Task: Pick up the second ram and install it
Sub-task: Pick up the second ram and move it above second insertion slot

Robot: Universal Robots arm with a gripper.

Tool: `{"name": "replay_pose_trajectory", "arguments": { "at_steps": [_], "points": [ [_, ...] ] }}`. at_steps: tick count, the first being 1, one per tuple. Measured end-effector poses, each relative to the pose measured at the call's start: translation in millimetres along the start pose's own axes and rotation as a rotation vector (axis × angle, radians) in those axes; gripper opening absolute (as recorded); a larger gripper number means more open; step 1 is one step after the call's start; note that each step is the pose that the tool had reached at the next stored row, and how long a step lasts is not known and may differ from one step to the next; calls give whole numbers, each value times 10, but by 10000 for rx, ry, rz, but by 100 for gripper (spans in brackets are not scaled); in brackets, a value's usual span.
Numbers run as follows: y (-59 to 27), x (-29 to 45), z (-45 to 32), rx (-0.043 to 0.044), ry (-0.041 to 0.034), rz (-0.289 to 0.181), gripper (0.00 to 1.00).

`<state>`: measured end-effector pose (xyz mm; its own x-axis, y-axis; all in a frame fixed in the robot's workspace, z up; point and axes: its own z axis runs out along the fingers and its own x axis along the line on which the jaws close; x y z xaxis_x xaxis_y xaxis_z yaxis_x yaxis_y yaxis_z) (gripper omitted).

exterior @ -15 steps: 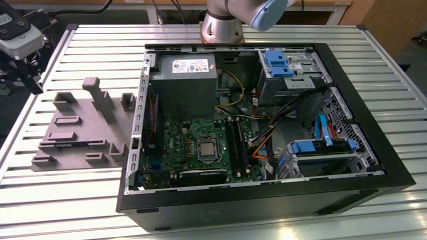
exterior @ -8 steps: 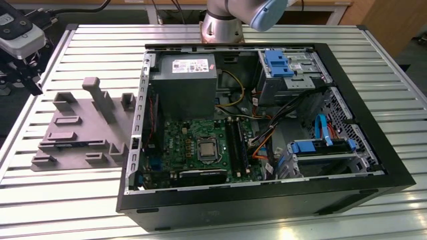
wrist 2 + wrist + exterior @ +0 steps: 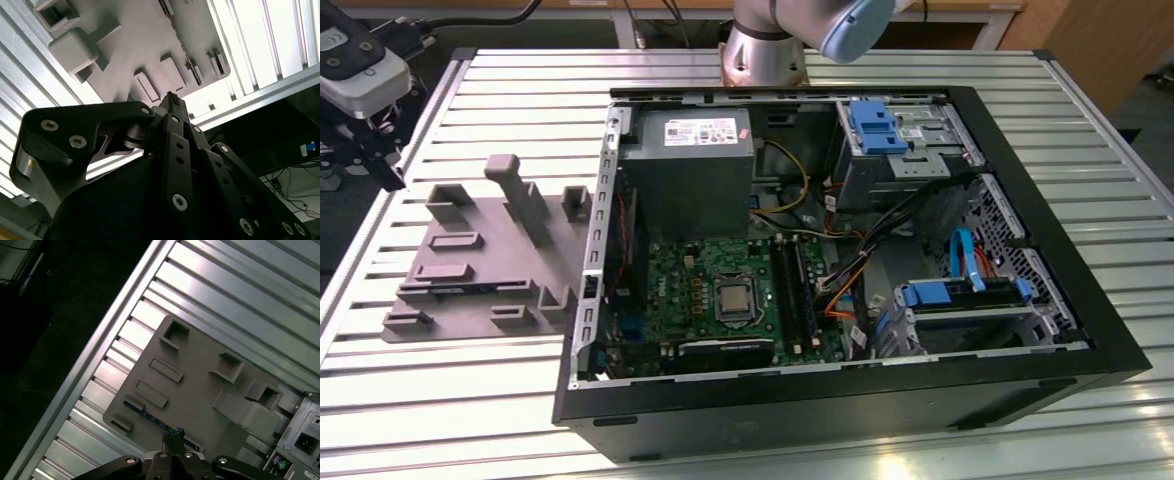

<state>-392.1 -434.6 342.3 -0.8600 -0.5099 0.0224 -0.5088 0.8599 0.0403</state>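
Hangs the claw point(image 3: 390, 175) at the exterior view's left, above the slatted tabletop point(image 3: 520, 80) and beyond the far corner of the grey holder block point(image 3: 480, 262), a slab of pegs and pockets. Shows fingertips point(image 3: 176, 433) pressed together in both wrist views, with nothing clamped between them. Finds the second ram point(image 3: 150, 416) standing on its long edge between slotted supports along one edge of the holder block, a thin blue-green strip; lines it up with the claw's tips in the first wrist view, yet cannot tell whether touching. Places that same strip low on the holder block in the exterior view, on the side nearer the camera, apart from the open computer case point(image 3: 854, 420). Sets the computer case just beside the holder block, toward the exterior view's right, side panel off, green motherboard point(image 3: 700, 265) exposed, long black slots point(image 3: 794, 290) running beside the processor socket point(image 3: 736, 298). Leaves the slots too dark to tell whether any stick sits in them.
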Motion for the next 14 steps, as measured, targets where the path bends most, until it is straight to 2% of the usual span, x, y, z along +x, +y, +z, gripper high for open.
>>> {"name": "replay_pose_trajectory", "arguments": {
  "at_steps": [7, 14],
  "points": [
    [-1, 1, 1, 1, 1, -64, 11],
    [-2, 1, 5, 26, 48, -1198, 11]
  ]
}}
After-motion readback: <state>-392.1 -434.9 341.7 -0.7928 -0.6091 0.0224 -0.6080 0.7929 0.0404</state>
